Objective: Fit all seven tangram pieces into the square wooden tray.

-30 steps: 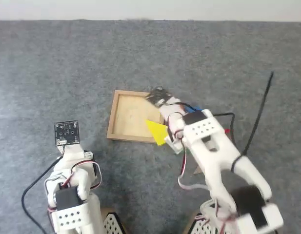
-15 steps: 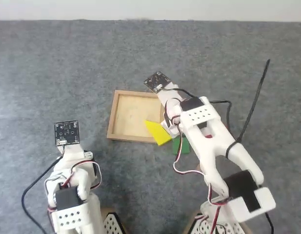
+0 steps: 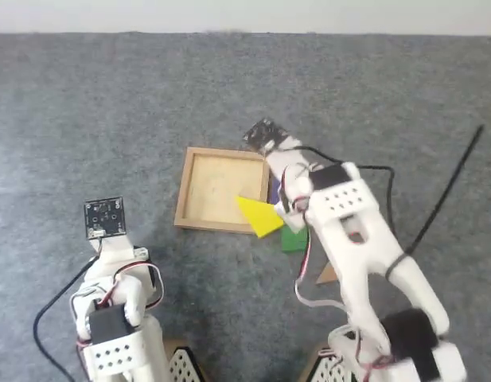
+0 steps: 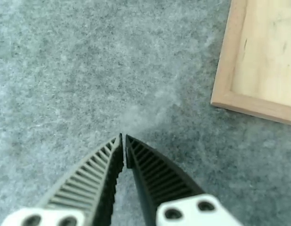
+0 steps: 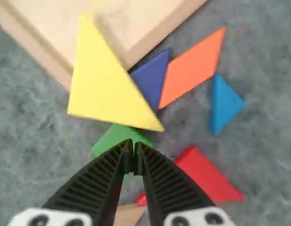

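The square wooden tray [image 3: 184, 191] lies mid-table with bare wood inside. A yellow triangle [image 3: 261, 216] rests across its near right corner, partly on the rim [image 5: 39, 52]. My right gripper [image 5: 133, 143] is shut and holds nothing; its tips are over a green piece [image 5: 114, 140], just off the edge of the yellow triangle [image 5: 105, 89]. Beyond lie a dark blue triangle [image 5: 152, 77], an orange parallelogram [image 5: 192, 66], a light blue triangle [image 5: 223, 103] and a red triangle [image 5: 202, 176]. My left gripper [image 4: 124, 137] is shut over bare carpet, short of the tray's corner [image 4: 225, 94].
Grey carpet covers the table. A tan piece [image 3: 326, 274] shows beside the right arm [image 3: 352, 239], which hides most loose pieces in the high view. The left arm [image 3: 110, 302] stands near the front left, with open carpet between it and the tray.
The right arm raised its gripper a little. The yellow triangle stays on the tray's corner. The left gripper stayed in place.
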`<state>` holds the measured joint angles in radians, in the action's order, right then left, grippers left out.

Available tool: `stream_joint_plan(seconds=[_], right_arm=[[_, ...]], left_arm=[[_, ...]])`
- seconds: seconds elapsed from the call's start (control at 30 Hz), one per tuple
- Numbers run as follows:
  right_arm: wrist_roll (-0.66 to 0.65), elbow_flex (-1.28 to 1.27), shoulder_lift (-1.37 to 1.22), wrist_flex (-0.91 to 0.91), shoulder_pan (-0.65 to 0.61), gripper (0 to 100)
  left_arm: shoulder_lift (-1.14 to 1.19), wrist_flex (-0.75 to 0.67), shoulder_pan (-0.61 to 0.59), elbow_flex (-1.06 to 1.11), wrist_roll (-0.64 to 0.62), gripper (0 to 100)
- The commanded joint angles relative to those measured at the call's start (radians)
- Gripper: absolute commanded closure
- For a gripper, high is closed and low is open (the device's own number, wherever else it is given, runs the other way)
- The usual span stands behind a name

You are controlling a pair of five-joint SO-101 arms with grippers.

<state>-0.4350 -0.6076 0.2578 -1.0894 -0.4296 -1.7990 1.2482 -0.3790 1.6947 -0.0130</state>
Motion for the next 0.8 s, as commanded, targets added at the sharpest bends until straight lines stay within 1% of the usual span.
stream_joint_plan(seconds=[0.0,0.13,0.23,0.37,0.43,0.57,0.67,0.77], right_arm=[[-0.012,-0.049,0.031,0.007,-0.019,98.9],[0.011,0.0,-0.113,0.065,-0.016,98.9],[0.011,0.103,-0.237,0.065,-0.012,99.1],[0.012,0.267,-0.38,0.061,0.041,99.1],[0.015,0.344,-0.438,0.025,0.05,99.1],[0.017,0.468,-0.519,-0.045,0.007,99.1],[0.055,0.525,-0.545,-0.056,-0.036,99.1],[0.064,0.56,-0.558,-0.058,-0.068,99.1]], left_arm=[[-0.017,0.012,-0.006,-0.012,0.008,99],[-0.017,0.012,-0.006,-0.012,0.008,99],[-0.017,0.012,-0.006,-0.012,0.008,99],[-0.017,0.012,-0.008,-0.012,0.008,99],[-0.017,0.012,-0.008,-0.012,0.008,99],[-0.017,0.012,-0.008,-0.012,0.008,99],[-0.017,0.012,-0.008,-0.012,0.008,99],[-0.017,0.012,-0.008,-0.012,0.008,99]])
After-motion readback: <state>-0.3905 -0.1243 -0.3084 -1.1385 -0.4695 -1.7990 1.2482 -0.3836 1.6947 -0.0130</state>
